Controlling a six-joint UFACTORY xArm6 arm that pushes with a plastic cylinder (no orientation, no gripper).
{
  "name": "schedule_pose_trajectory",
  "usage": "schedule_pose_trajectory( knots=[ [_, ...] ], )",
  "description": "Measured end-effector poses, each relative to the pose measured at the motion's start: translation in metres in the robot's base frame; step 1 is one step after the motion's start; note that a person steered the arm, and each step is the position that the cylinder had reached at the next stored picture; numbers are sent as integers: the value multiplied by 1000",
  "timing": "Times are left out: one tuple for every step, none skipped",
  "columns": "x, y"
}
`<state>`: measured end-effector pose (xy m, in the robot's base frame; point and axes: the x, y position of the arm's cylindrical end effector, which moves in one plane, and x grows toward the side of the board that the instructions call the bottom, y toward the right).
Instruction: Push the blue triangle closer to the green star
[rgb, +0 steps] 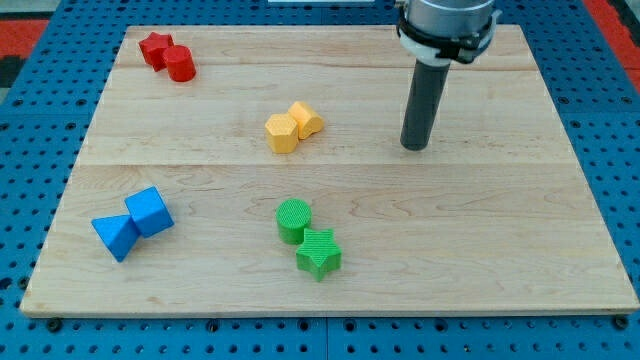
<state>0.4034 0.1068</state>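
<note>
Blue triangle (115, 236) lies flat, apex toward the view's bottom-right.

My arm (445, 25) enters from the view's top, right of centre, and only its lowest part shows: a grey cylindrical housing ringed by a white collar. From under that collar a straight dark rod (424, 100) hangs down, close to upright. My tip (414, 148) sits at the rod's lower end, down at the bench (500, 220) surface, in the upper right part of the view. The rest of the arm is cut off by the frame's top edge.
</note>
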Motion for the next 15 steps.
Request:
schedule_pose_trajectory(
  knots=[
    [-15,-4],
    [3,-4],
    [32,-30],
    [57,-82],
    [47,-158],
    [47,-235],
    [47,-304],
    [47,-357],
    [87,-397],
    [117,-395],
    [118,-357],
    [119,-322],
    [119,-297],
    [121,-352],
    [125,-366]
  ],
)
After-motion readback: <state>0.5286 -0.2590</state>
